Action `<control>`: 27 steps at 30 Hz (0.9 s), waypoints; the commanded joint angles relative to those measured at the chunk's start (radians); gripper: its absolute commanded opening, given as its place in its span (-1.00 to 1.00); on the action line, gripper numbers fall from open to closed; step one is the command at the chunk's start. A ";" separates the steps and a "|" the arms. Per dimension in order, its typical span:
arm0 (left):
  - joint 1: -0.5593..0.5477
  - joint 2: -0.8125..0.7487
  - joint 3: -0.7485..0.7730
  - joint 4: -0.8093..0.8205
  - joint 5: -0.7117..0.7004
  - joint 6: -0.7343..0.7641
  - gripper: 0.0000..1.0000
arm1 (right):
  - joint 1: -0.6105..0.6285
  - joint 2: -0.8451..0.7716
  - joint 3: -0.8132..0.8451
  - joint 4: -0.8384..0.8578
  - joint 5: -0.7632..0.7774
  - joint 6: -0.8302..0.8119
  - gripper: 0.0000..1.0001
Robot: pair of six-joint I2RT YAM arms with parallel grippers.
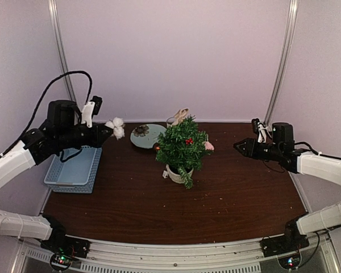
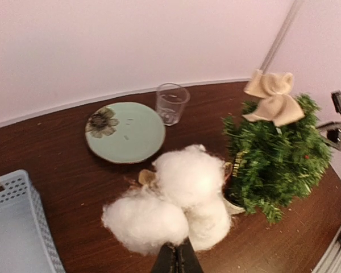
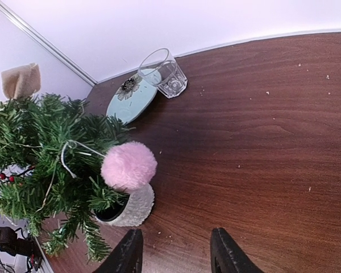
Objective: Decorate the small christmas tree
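Though tight on cotton (image 2: 182,196) (left claw (image 2: 176,250))

High overview; wrist views, apparently low, toward tree (image 1: 182,147)

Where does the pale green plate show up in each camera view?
Top external: the plate lies mid-frame, just left of and behind the small christmas tree.
Left wrist: upper middle, left of the glass cup.
Right wrist: upper left, beside the glass cup.
Shared landmark: the tree.
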 commanded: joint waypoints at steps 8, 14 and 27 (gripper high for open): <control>-0.381 0.213 0.247 0.110 -0.106 0.222 -1.00 | 0.087 -0.125 0.089 -0.006 -0.078 -0.003 -0.15; -0.511 0.293 0.274 0.208 -0.232 0.244 -1.00 | 0.239 -0.199 0.130 -0.019 -0.042 0.000 -0.12; -0.603 0.391 0.291 0.332 -0.336 0.177 -1.00 | 0.526 -0.164 0.213 -0.049 0.105 -0.060 0.08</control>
